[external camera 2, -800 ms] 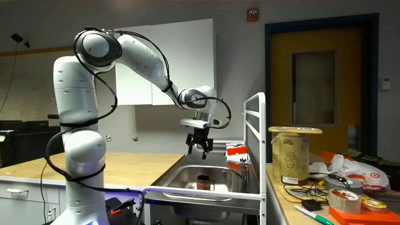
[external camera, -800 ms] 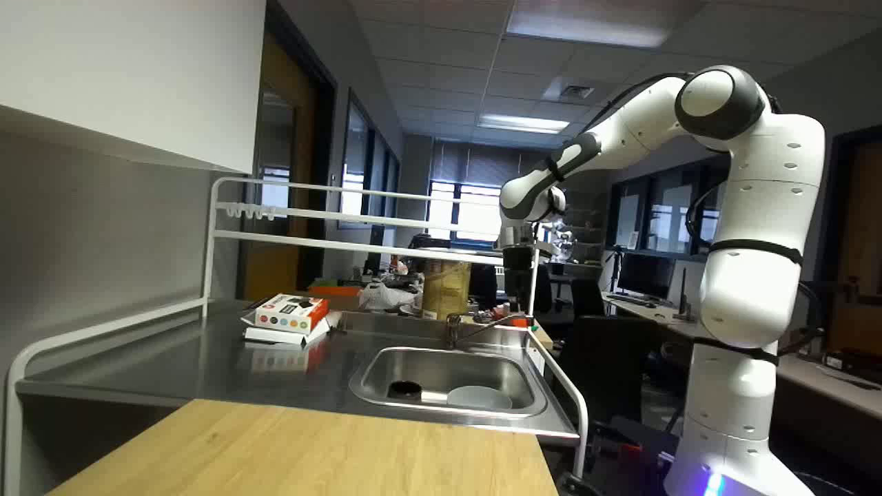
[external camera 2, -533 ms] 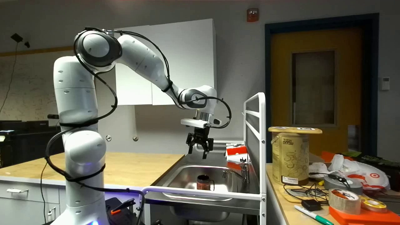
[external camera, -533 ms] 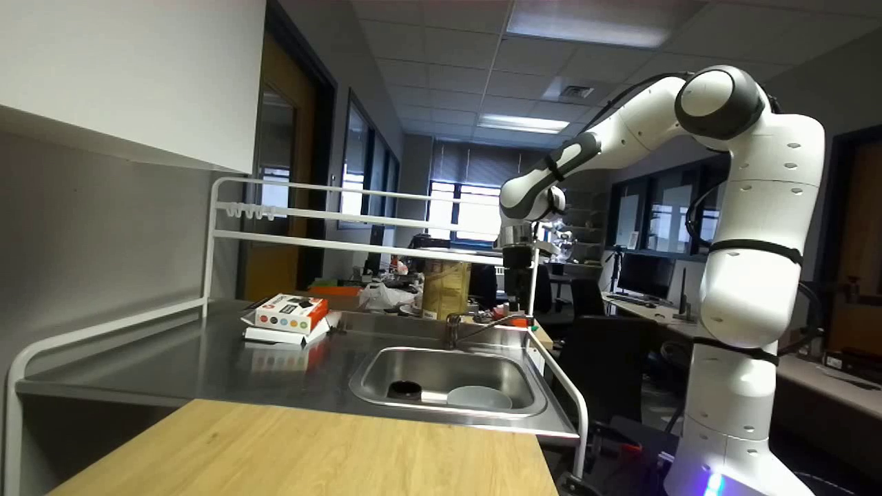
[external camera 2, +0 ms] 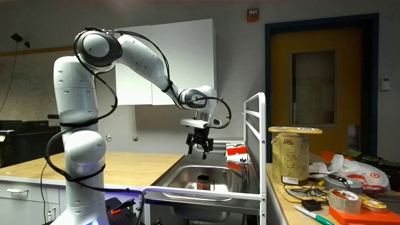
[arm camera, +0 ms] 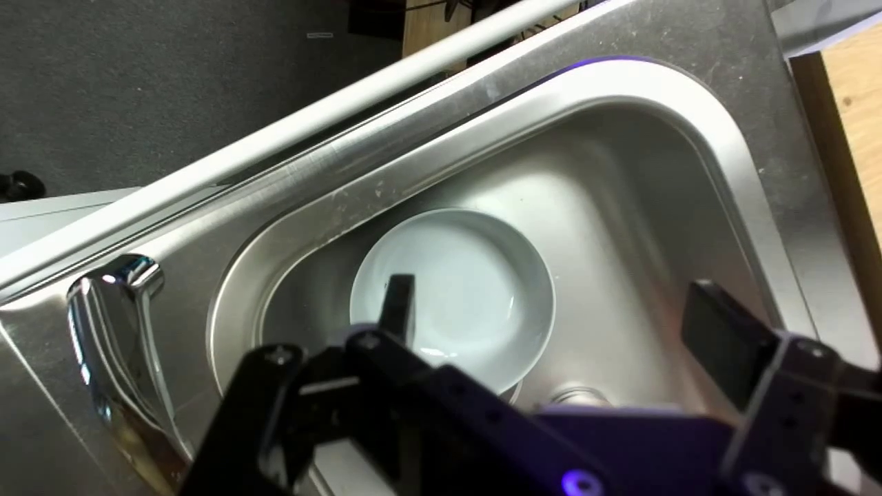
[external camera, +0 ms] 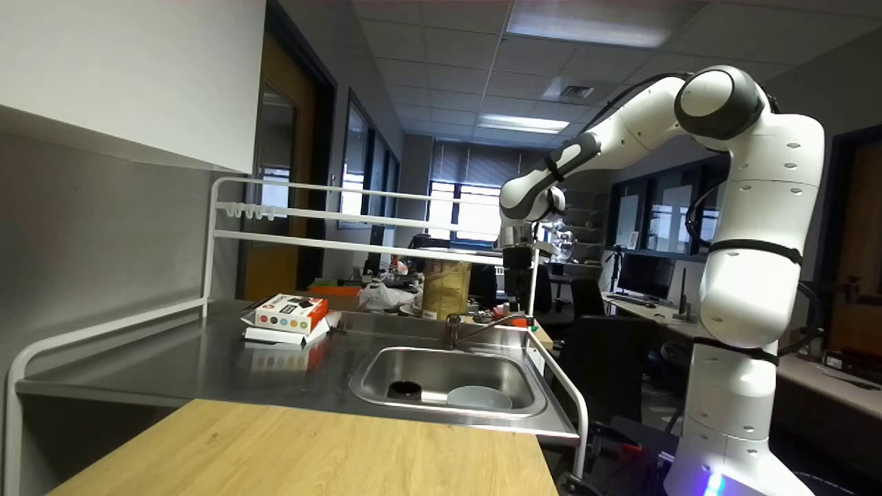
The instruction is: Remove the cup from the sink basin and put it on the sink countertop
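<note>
The dark-red cup [external camera 2: 203, 182] with a handle stands upright in the stainless sink basin [external camera 2: 183, 175]. In an exterior view only its dark top [external camera: 404, 390] shows above the basin rim [external camera: 368, 368]. My gripper [external camera 2: 197, 153] is open and empty, pointing down, well above the basin and the cup; it also shows in an exterior view [external camera: 515, 296]. In the wrist view its two fingers are wide apart [arm camera: 551, 296] over the basin [arm camera: 641, 79]. There the cup is not clearly visible, probably hidden behind the gripper body. The grey countertop [external camera: 172, 365] extends beside the basin.
A white bowl [arm camera: 462, 296] lies in the basin beside the cup. A chrome faucet [arm camera: 114, 331] stands at the basin's edge. A red-and-white box [external camera: 293, 313] lies on the countertop. A white tubular rail [external camera 2: 260, 125] frames the countertop. The wooden tabletop [external camera: 310, 455] adjoins it.
</note>
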`<state>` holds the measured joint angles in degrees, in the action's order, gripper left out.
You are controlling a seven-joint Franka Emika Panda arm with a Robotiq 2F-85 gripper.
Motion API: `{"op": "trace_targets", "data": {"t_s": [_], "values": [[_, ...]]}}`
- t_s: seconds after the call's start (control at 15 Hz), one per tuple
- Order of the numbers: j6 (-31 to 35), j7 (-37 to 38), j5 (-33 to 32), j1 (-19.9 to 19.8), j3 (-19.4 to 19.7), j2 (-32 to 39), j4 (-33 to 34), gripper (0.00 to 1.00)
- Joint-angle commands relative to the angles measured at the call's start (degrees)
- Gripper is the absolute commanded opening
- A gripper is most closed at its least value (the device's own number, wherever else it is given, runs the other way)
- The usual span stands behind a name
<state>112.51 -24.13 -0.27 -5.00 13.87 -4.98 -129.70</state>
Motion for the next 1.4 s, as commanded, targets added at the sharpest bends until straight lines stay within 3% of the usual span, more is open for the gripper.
{"op": "trace_targets", "data": {"t_s": [0.0, 0.47, 1.33], "values": [[-0.7, 1.7, 0.0, -1.6, -1.3, 1.3, 1.6, 1.0], [-2.8, 9.0, 0.7, -1.8, -3.1, 10.9, 11.1, 1.0], [-13.2, 26.7, 2.2, -0.8, -8.4, 37.1, 43.9, 1.0]]}}
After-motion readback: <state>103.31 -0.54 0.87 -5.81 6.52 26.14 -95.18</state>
